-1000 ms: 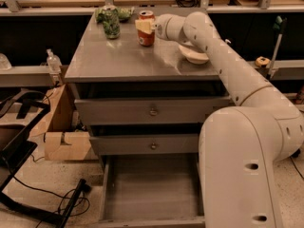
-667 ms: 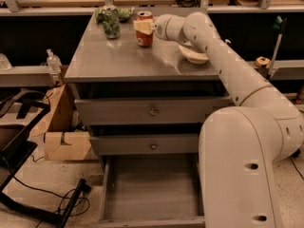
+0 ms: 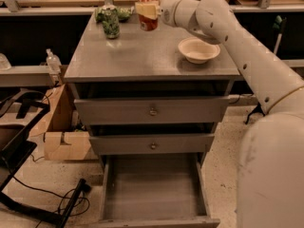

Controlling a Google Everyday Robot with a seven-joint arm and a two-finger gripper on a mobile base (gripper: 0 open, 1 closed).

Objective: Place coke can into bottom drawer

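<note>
The coke can (image 3: 149, 19), red-orange with a silver top, is held in my gripper (image 3: 147, 9) at the back of the cabinet top (image 3: 142, 56), lifted a little off the surface. The gripper is shut on the can, with a pale finger pad (image 3: 146, 10) across its upper front. My white arm (image 3: 247, 46) reaches in from the right. The bottom drawer (image 3: 152, 186) is pulled out below, and its plain grey floor is bare.
A green-patterned can (image 3: 110, 23) stands to the left of the coke can. A cream bowl (image 3: 198, 50) sits on the right of the cabinet top. The two upper drawers (image 3: 152, 110) are closed. A cardboard box (image 3: 61, 127) and a black stand (image 3: 19, 151) are on the floor at left.
The coke can has risen off the cabinet top in my gripper. The bowl and the green can have not moved.
</note>
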